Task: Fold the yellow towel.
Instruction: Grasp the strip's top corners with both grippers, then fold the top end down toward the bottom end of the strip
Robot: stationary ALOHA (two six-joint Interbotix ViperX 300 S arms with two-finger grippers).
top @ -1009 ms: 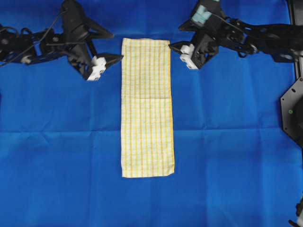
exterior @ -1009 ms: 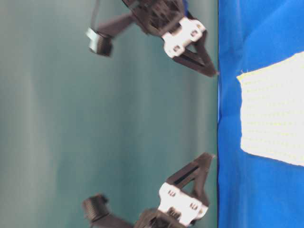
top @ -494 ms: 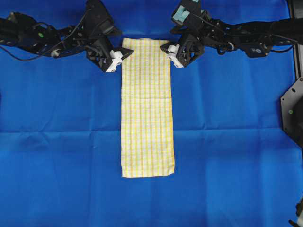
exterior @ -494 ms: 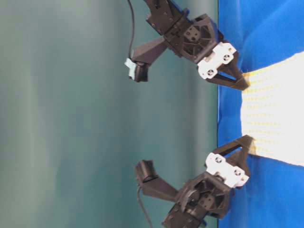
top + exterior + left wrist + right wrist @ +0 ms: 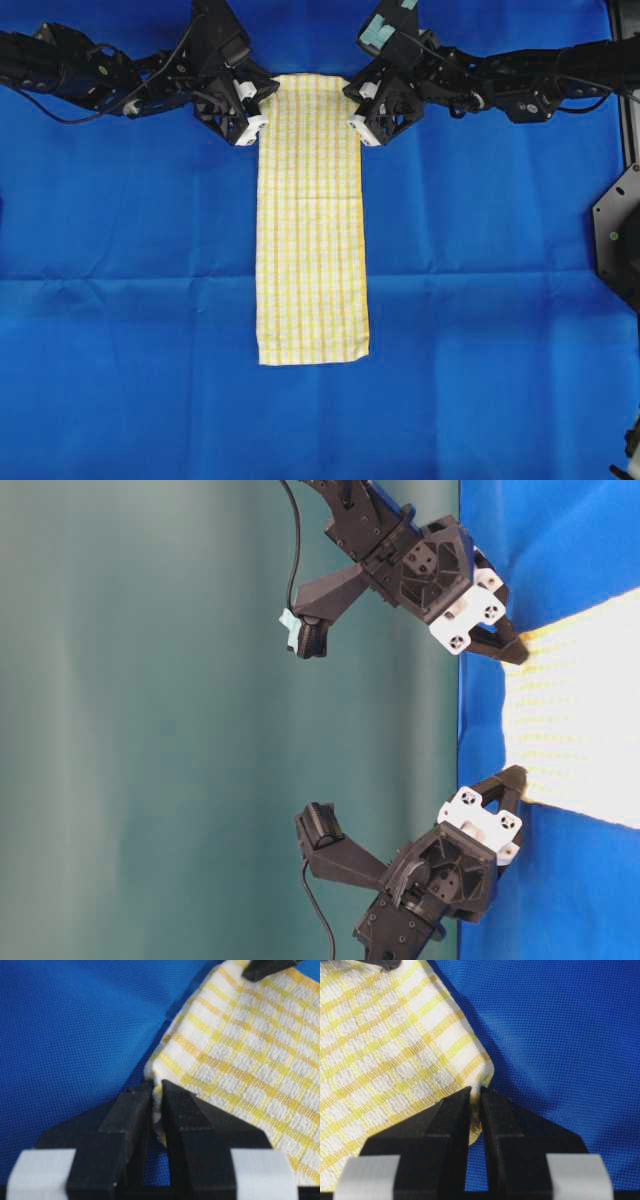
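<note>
I have the yellow towel (image 5: 312,220) lying flat as a long narrow strip down the middle of the table, on the blue cloth (image 5: 480,300) that covers it. Its far short edge sits between my two arms at the top of the overhead view; the near short edge lies well below, square and undisturbed.

My left pincer (image 5: 256,108) is at the towel's far left corner. In the left wrist view the two black fingers (image 5: 131,1110) are pressed nearly together with the corner of the checked fabric caught between them, the hem bunched up into the narrow slot. The blue cloth beside it rises in a soft ridge.

My right pincer (image 5: 356,108) is at the far right corner, mirrored. The right wrist view shows its fingers (image 5: 455,1110) closed down on that rounded corner, a sliver of yellow hem pinched in the gap.

From the table-level view, both pincers point down onto the towel's (image 5: 575,720) edge, tips low against the cloth surface, with the edge between them slightly raised at the pinched corners.
</note>
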